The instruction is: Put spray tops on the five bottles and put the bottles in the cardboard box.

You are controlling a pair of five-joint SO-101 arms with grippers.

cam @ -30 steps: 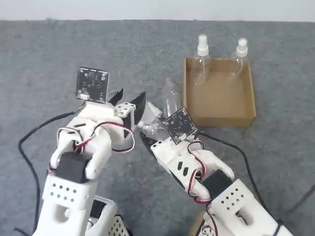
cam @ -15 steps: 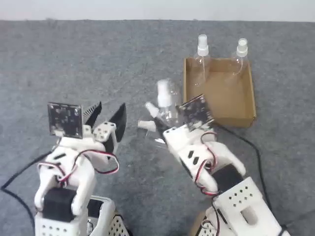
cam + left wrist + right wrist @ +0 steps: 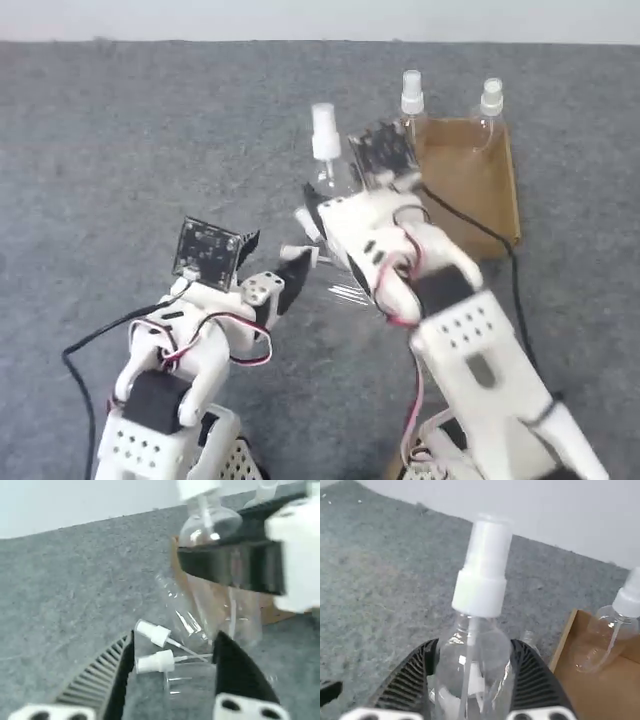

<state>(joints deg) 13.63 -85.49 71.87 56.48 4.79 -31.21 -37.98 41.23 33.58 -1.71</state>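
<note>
The left gripper [image 3: 272,254] sat low over the grey carpet [image 3: 130,130] with its jaws spread wide and nothing between the pads. Just ahead of its tips lay two loose spray tops [image 3: 156,662], side by side on the carpet with their tubes running toward the right. Touching them or just behind them, a clear bottle [image 3: 186,622] lay on its side.

Further right, the right gripper [image 3: 328,195] was closed around the body of an upright bottle [image 3: 472,665] with a white spray top [image 3: 482,575] on its neck. That bottle was held in the air just left of the cardboard box [image 3: 500,200], outside its near-left edge.

Inside the box, two capped bottles [image 3: 411,105] leaned against the far wall. The box floor nearer the arms was bare. Broad open carpet lay to the left and beyond the left gripper.
</note>
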